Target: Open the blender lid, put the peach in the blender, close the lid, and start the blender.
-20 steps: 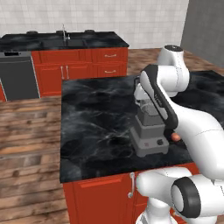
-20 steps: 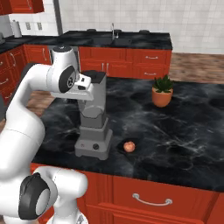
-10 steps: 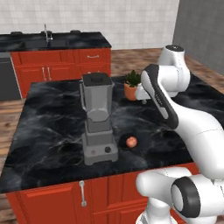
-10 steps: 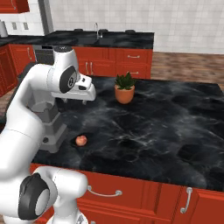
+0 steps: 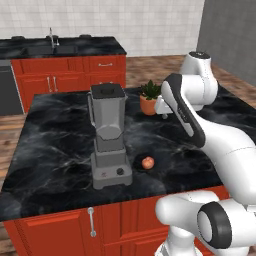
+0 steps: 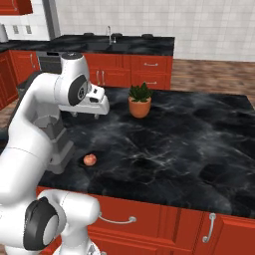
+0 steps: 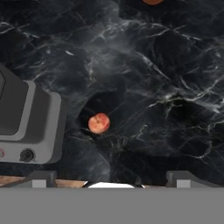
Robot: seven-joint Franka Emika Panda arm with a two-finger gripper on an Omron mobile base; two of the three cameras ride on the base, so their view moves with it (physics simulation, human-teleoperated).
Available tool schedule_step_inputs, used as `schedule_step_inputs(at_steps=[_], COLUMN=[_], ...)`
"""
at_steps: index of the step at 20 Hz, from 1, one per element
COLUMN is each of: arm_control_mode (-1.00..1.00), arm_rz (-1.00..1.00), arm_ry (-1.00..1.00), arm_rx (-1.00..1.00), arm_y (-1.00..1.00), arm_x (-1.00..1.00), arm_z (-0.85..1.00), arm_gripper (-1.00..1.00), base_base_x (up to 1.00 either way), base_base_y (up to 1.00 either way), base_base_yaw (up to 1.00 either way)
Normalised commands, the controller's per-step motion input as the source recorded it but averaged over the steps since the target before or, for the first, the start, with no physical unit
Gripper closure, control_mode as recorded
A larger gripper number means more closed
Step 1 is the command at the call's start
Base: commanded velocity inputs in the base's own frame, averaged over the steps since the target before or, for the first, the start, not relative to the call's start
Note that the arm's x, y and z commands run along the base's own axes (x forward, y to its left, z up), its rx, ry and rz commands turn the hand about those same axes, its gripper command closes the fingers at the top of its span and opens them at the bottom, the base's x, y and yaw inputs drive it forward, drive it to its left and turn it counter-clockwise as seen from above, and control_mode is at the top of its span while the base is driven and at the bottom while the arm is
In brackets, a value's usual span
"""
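The blender [image 5: 110, 137] stands on the black table [image 5: 55, 150] with the blender lid [image 5: 106, 91] seated on the jar, so opening it looks like the step in hand. The peach [image 5: 147, 162] rests on the table just beside the blender's base, within easy reach for loading. The claw [image 7: 111, 179] hangs high over the peach, jaws spread wide and pinching nothing. A potted plant [image 6: 140, 100] sits well apart
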Motion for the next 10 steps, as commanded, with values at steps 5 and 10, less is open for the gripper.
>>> schedule_step_inputs(at_steps=[5, 10], arm_control_mode=[1.0, -1.0], arm_rz=[0.0, 0.0], arm_ry=[0.0, 0.0], arm_rx=[0.0, 0.0], arm_y=[0.0, 0.0], arm_x=[0.0, 0.0], arm_z=[0.0, 0.0], arm_gripper=[-1.0, -1.0], base_base_x=[0.12, 0.09], base_base_y=[0.0, 0.0], base_base_yaw=[0.0, 0.0])
